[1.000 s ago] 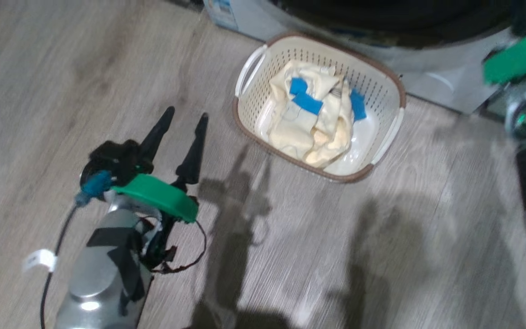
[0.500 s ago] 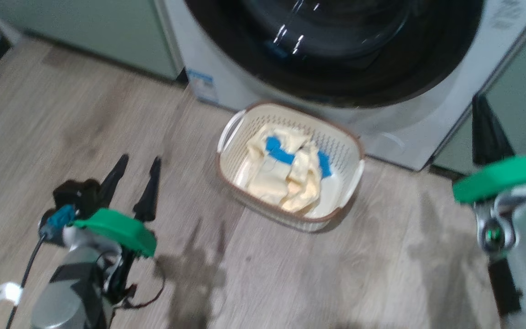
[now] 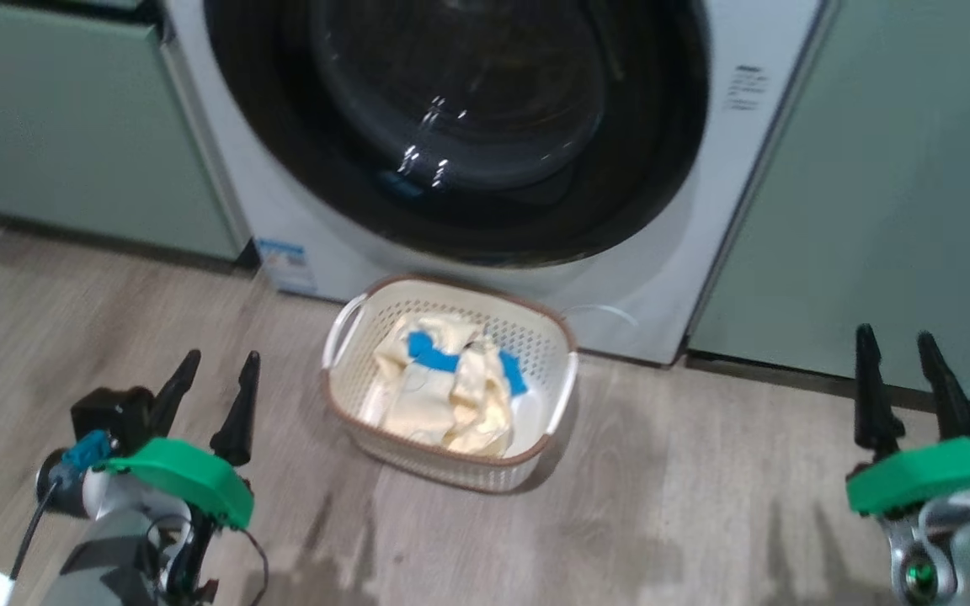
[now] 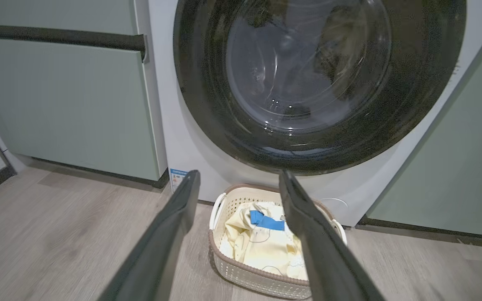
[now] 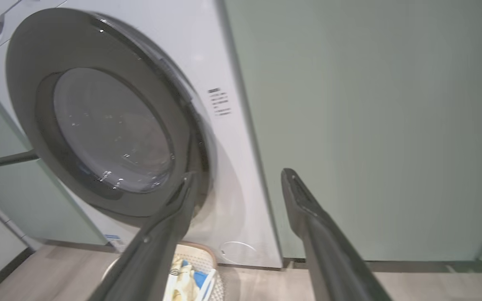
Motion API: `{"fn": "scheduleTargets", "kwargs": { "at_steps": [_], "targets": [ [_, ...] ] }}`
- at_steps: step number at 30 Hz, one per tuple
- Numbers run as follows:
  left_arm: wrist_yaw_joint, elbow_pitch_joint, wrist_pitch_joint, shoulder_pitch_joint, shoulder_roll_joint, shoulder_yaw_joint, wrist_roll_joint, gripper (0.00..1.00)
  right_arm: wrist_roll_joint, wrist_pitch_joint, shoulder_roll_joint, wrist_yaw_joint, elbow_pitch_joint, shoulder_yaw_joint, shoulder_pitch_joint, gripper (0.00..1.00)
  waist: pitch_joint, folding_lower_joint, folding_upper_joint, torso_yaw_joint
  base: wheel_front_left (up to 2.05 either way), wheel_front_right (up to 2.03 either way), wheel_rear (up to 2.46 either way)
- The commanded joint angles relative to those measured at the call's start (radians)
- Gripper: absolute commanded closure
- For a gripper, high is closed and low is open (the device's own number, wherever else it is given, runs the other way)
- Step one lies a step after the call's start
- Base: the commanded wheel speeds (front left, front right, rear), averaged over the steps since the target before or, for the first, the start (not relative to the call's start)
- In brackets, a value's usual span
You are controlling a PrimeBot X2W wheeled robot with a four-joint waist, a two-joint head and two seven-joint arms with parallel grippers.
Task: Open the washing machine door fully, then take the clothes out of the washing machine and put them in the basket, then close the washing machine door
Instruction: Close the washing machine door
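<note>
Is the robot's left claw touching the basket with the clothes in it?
Apart. In the head view the left gripper is open at lower left, and a strip of bare wood floor lies between its fingertips and the brown-rimmed basket.

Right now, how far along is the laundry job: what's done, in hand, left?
Done: the clothes lie in the basket on the floor, and the washing machine door sits closed against the washing machine front; I cannot tell if it latched. In hand: nothing; the left gripper and right gripper are open and empty. Left: nothing visible, bar confirming the latch.
</note>
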Motion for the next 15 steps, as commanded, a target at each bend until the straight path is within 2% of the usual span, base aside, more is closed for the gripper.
{"fn": "scheduleTargets", "kwargs": {
  "at_steps": [1, 15],
  "targets": [
    [-0.001, -0.022, -0.006, -0.029, 0.037, 0.037, -0.006, 0.0, -0.01, -0.006, 0.004, -0.003, -0.046, 0.013, -0.013, 0.0, -0.027, 0.0002, -0.0001, -0.031, 0.0, 0.0, 0.0],
    [-0.001, 0.012, -0.006, -0.005, 0.05, 0.04, -0.04, 0.0, -0.048, -0.006, 0.004, -0.003, -0.155, -0.024, 0.138, 0.0, -0.058, 0.0002, -0.0001, -0.09, 0.0, 0.0, 0.0]
  ]
}}
